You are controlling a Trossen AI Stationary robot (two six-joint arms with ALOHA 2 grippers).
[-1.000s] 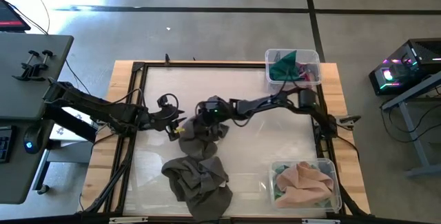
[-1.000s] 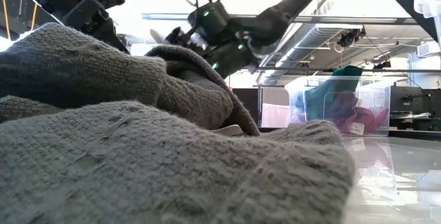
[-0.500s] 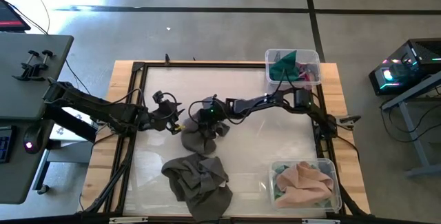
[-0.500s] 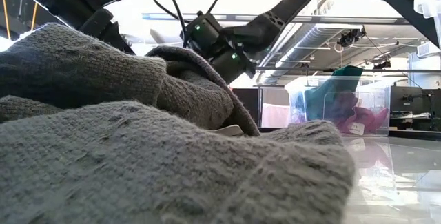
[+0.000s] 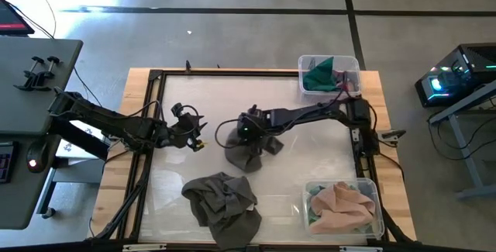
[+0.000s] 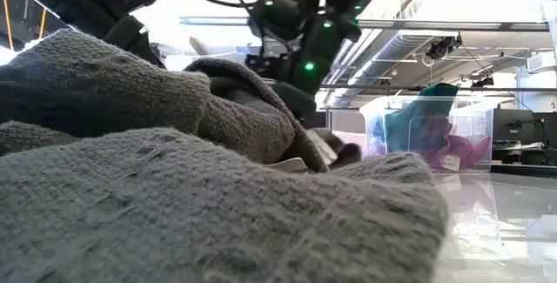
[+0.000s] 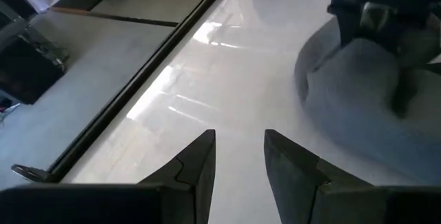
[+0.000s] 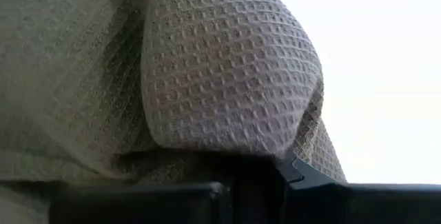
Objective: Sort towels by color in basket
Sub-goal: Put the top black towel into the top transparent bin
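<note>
My right gripper (image 5: pixel 249 130) stands at the table's middle, shut on a dark grey towel (image 5: pixel 248 151) that bunches below it. My left gripper (image 5: pixel 197 140) waits a short way to the left of that towel, open with nothing between its fingers (image 7: pixel 200 158). A second heap of dark grey towels (image 5: pixel 222 205) lies near the front edge and fills the low view (image 6: pixel 174 196). A clear basket (image 5: pixel 353 67) at the far right holds dark green and magenta towels. Another basket (image 5: pixel 373 205) at the near right holds peach-pink and teal green towels. My right gripper pinches a bunched fold at the top of the grey towel (image 8: pixel 227 114) between its two fingers, coming from above and slanting down. The cloth bulges out just past the fingers. The towel's lower part (image 7: pixel 358 114) lies crumpled on the table.
A black frame (image 5: pixel 155 112) runs around the white work surface, with wooden table edges outside it. Bare surface lies between the held towel and both baskets. A side table with clamps (image 5: pixel 35 74) stands off to the left.
My right gripper has gone toward the table's right edge and has drawn the grey towel with it. The towel has slid away from my left gripper and gathered into a tighter bunch under the right gripper.
</note>
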